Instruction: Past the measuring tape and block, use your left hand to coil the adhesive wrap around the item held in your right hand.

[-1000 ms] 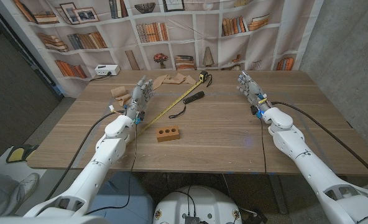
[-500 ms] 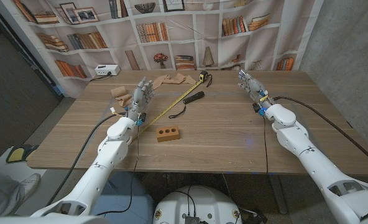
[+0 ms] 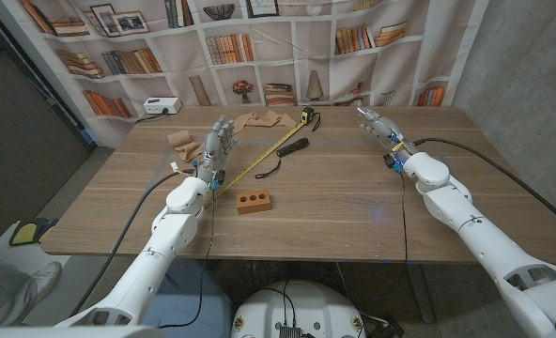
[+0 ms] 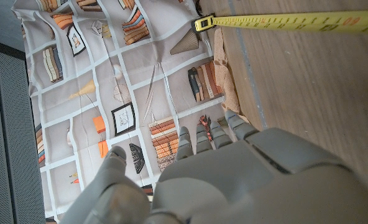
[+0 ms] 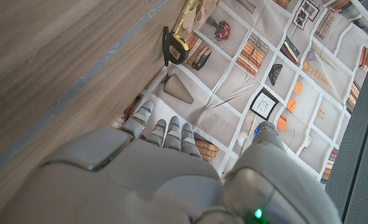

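Lying at the far edge of the wooden table, the tan adhesive wrap is a crumpled strip stretched out just left of the measuring tape's case; a second tan piece sits further left, close beside the left hand. In the left wrist view the wrap shows as a tan edge against the table, beyond the fingers. The left hand holds nothing, its fingers extended and apart, raised near the yellow tape blade, which runs diagonally from the case toward the left forearm. The tape's yellow case shows in the left wrist view. A dark, slim tool with a cord loop lies just right of the blade. The brown block with holes in its top rests nearer the robot, just beside the blade's near end. The right hand hovers over the far right part of the table, well apart from all objects, fingers straight and spread, holding nothing. Behind the table hangs a backdrop printed with bookshelves.
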`<control>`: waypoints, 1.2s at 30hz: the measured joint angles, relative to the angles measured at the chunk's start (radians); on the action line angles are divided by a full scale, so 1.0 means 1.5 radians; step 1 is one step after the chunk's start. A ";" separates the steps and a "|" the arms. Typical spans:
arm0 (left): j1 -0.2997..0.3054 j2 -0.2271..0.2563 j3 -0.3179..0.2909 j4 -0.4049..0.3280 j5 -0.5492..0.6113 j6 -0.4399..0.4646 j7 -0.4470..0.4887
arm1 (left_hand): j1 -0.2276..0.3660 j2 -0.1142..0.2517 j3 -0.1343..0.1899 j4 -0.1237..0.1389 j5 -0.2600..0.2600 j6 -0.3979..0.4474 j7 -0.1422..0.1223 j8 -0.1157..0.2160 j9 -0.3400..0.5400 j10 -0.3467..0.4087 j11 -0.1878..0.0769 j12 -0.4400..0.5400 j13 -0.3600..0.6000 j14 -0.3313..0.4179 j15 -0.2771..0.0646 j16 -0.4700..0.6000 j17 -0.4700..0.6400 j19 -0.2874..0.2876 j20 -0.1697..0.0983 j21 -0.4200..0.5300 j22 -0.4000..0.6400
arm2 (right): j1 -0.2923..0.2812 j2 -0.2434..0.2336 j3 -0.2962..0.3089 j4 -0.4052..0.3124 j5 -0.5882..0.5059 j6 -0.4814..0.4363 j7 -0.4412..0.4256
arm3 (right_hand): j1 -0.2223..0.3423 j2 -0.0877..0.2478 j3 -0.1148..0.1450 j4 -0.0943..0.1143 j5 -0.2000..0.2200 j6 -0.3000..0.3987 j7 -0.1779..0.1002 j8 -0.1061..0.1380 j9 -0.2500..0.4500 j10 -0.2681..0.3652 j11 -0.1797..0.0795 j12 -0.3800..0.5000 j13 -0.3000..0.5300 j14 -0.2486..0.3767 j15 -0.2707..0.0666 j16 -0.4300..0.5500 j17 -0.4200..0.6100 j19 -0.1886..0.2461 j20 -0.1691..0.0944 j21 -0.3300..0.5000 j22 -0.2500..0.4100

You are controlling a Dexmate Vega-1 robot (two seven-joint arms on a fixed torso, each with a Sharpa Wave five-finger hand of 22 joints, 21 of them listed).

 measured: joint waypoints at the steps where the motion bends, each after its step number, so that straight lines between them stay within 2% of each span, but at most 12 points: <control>1: 0.000 0.000 0.000 0.000 0.000 0.000 0.000 | 0.000 0.000 0.001 -0.001 0.000 0.000 0.000 0.000 0.000 0.000 0.000 0.000 0.000 0.000 0.000 0.000 0.000 0.000 0.000 0.000 0.000 | 0.002 -0.003 -0.002 -0.002 -0.003 0.000 -0.001 | 0.011 0.003 0.004 -0.004 0.000 0.000 0.000 0.000 0.000 0.000 0.000 0.000 0.000 0.000 0.000 0.000 0.000 0.000 0.000 0.000 0.000; 9: 0.016 0.008 0.000 -0.026 0.000 0.007 0.010 | 0.000 0.000 0.002 -0.002 0.000 0.000 0.000 0.000 0.000 0.004 0.004 0.000 0.000 0.000 0.000 0.000 0.000 0.000 0.000 0.000 0.000 | 0.011 -0.020 -0.016 -0.016 -0.027 -0.012 -0.009 | 0.067 0.021 0.029 -0.029 0.000 0.000 0.000 0.000 0.000 0.000 0.000 0.000 0.000 -0.002 -0.002 0.000 0.000 0.008 -0.008 0.003 0.000; 16: 0.030 0.014 -0.002 -0.044 -0.003 0.010 0.021 | 0.000 0.000 0.002 -0.002 0.000 0.000 0.000 0.000 0.000 0.004 0.004 0.000 0.000 0.000 0.000 0.000 0.000 0.000 0.000 0.000 0.000 | 0.021 -0.038 -0.030 -0.034 -0.048 -0.028 -0.014 | 0.089 0.025 0.036 -0.036 0.000 -0.003 -0.003 0.000 0.000 0.000 0.000 0.000 0.000 -0.001 -0.004 0.000 0.000 0.012 -0.012 0.003 -0.002; 20: 0.030 0.014 -0.002 -0.044 -0.004 0.010 0.026 | 0.000 0.000 0.002 -0.002 0.000 0.000 0.000 0.000 0.000 0.004 0.004 0.000 0.000 0.000 0.000 0.000 0.000 0.000 0.000 0.000 0.000 | 0.025 -0.050 -0.038 -0.047 -0.053 -0.031 -0.016 | 0.114 0.026 0.043 -0.043 0.000 -0.004 -0.004 0.000 0.001 -0.001 -0.008 0.000 0.000 0.002 -0.006 0.000 0.000 0.012 -0.012 0.003 -0.002; 28: 0.045 0.021 -0.003 -0.065 -0.005 0.013 0.036 | 0.000 0.000 0.002 -0.002 0.000 0.000 0.000 0.000 0.000 0.004 0.004 0.000 0.000 0.000 0.000 0.000 0.000 0.000 0.000 0.000 0.000 | 0.033 -0.072 -0.054 -0.071 -0.091 -0.059 -0.026 | 0.162 0.032 0.064 -0.045 0.000 -0.008 -0.008 0.000 0.003 0.001 -0.019 0.000 0.001 0.002 -0.013 0.000 0.000 0.017 -0.017 0.003 -0.002; 30: 0.049 0.023 -0.003 -0.069 -0.005 0.014 0.038 | 0.000 0.000 0.002 -0.002 0.000 0.000 0.000 0.000 0.000 0.004 0.004 0.000 0.000 0.000 0.000 0.000 0.000 0.000 0.000 0.000 0.000 | 0.036 -0.077 -0.058 -0.074 -0.104 -0.066 -0.030 | 0.167 0.031 0.064 -0.045 0.000 -0.006 -0.006 0.005 0.003 0.002 -0.019 0.000 0.002 0.002 -0.013 0.000 0.000 0.019 -0.019 0.003 -0.002; 34: 0.050 0.023 -0.003 -0.070 -0.006 0.015 0.042 | 0.000 0.000 0.002 -0.002 0.000 0.000 0.000 0.000 0.000 0.004 0.004 0.000 0.000 0.000 0.000 0.000 0.000 0.000 0.000 0.000 0.000 | 0.042 -0.084 -0.067 -0.080 -0.109 -0.070 -0.031 | 0.174 0.032 0.068 -0.042 0.000 -0.006 -0.006 0.005 0.003 0.002 -0.019 0.000 0.002 0.002 -0.013 0.000 0.000 0.020 -0.020 0.003 -0.002; 36: 0.054 0.024 -0.003 -0.075 -0.006 0.016 0.044 | 0.000 0.000 0.002 -0.002 0.000 0.000 0.000 0.000 0.000 0.004 0.003 0.000 0.000 0.000 0.000 0.000 0.000 0.000 0.000 0.000 0.000 | 0.045 -0.088 -0.072 -0.082 -0.126 -0.077 -0.034 | 0.181 0.028 0.071 -0.044 0.000 -0.006 -0.006 0.005 0.003 0.002 -0.019 0.000 0.002 0.002 -0.013 0.000 0.000 0.020 -0.020 0.003 -0.002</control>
